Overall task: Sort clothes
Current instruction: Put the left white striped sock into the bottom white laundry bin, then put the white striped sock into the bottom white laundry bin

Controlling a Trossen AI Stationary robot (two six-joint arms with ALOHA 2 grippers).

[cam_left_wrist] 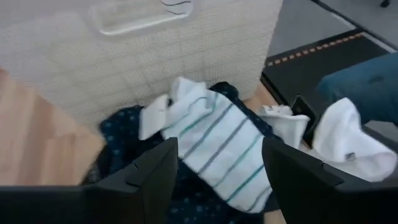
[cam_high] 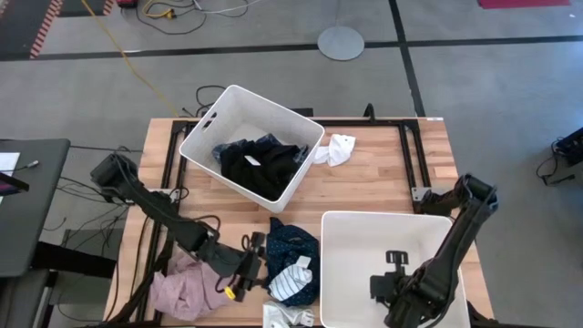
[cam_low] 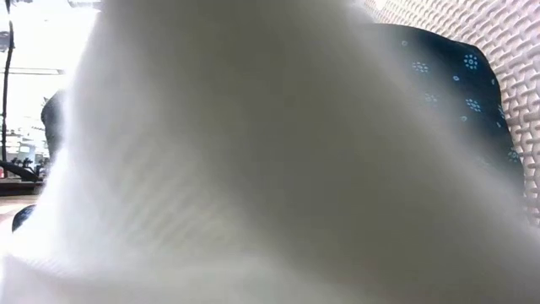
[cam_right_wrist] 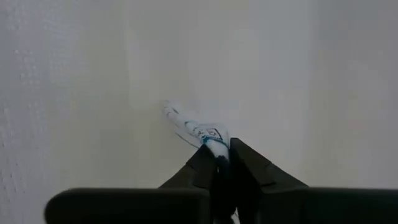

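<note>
My left gripper (cam_left_wrist: 214, 180) is open well above the table, still short of a white sock with teal stripes (cam_left_wrist: 217, 143) ahead of its fingers, and touching nothing. The sock lies on the navy dotted garment (cam_high: 293, 244). The pink garment (cam_high: 180, 288) lies under my left arm. My right gripper (cam_high: 388, 275) is inside the near white bin (cam_high: 346, 228), shut on a small white sock with blue-green marks (cam_right_wrist: 198, 129). The far bin (cam_high: 205, 132) holds a black garment (cam_high: 260, 169) and a blue plaid shirt (cam_high: 228, 150). Another white sock (cam_high: 339, 150) lies on the table beside that bin. My right gripper pinches one end of the small white sock (cam_right_wrist: 216, 148) between its two fingertips. The rest of the sock sticks out ahead of the fingers, over the bin's white inside. The fingers hide how far back it reaches.
More white socks (cam_high: 287, 316) lie at the table's near edge and show in the left wrist view (cam_left_wrist: 348, 143). White fabric (cam_low: 253, 169) fills the low view right at the camera, with the navy dotted garment (cam_low: 456, 76) and a bin wall (cam_low: 506, 34) behind it.
</note>
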